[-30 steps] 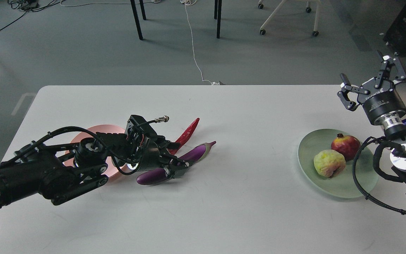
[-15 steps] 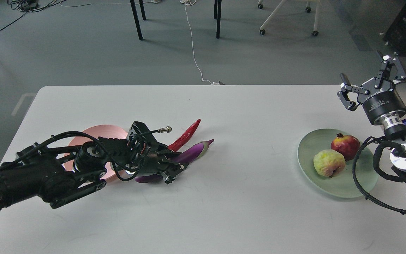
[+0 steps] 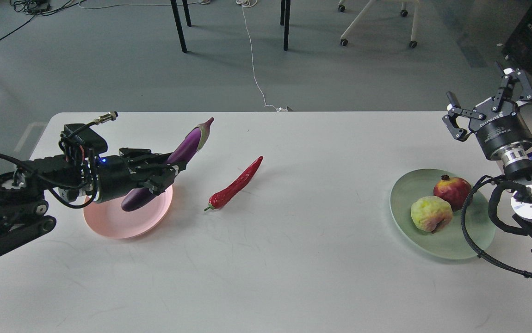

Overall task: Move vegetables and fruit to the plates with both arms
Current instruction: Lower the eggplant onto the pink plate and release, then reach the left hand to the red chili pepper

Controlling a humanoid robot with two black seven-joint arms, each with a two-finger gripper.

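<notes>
Head view: your left gripper [image 3: 166,172] has its jaws clenched on the eggplant [image 3: 172,159], tilted above the pink plate [image 3: 108,224]; gripped off-centre, it may pivot or overhang the rim on release. The right gripper [image 3: 490,108] hangs with jaws released. A second ago the eggplant lay on the tabletop [image 3: 293,259] beside the chili [image 3: 236,184].
</notes>
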